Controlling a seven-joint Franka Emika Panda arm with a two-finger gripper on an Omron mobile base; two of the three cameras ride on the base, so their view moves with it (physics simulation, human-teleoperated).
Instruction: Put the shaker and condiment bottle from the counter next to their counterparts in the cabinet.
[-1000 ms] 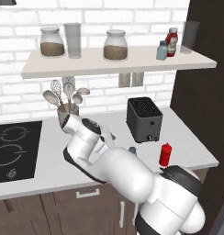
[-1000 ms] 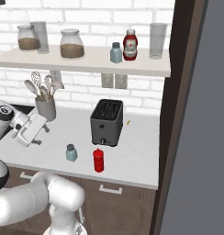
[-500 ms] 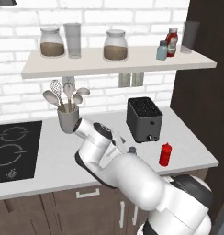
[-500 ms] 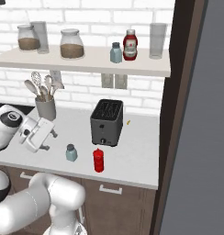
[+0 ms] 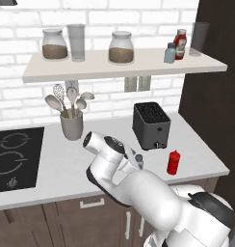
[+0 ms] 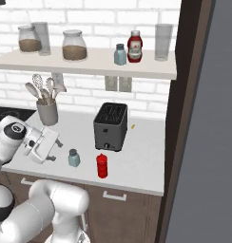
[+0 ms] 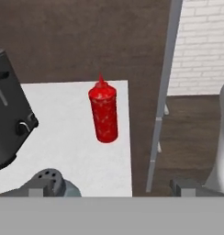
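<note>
The shaker (image 6: 73, 157) stands on the counter left of the all-red condiment bottle (image 6: 102, 165), in front of the toaster (image 6: 110, 126). My gripper (image 6: 55, 151) is open and hovers just left of the shaker, holding nothing. In the hand view the shaker's cap (image 7: 49, 180) sits at the bottom left by one finger, with the condiment bottle (image 7: 103, 112) further ahead; the gripper (image 7: 109, 192) is open. The counterparts, a matching shaker (image 6: 120, 54) and a labelled red bottle (image 6: 134, 46), stand on the cabinet shelf (image 6: 89, 67). From the left, the arm partly covers the counter shaker (image 5: 138, 159); the condiment bottle (image 5: 173, 162) stands clear.
Two jars (image 5: 121, 47) and a glass (image 5: 76, 42) stand on the shelf, with another glass (image 5: 200, 38) at its right end. A utensil holder (image 5: 71, 124) and a stovetop (image 5: 13, 157) lie to the left. A dark tall cabinet side (image 6: 184, 118) bounds the counter on the right.
The arm has swung right and slightly down, bringing the open hand closer to the counter shaker. The shaker and bottles have not moved.
</note>
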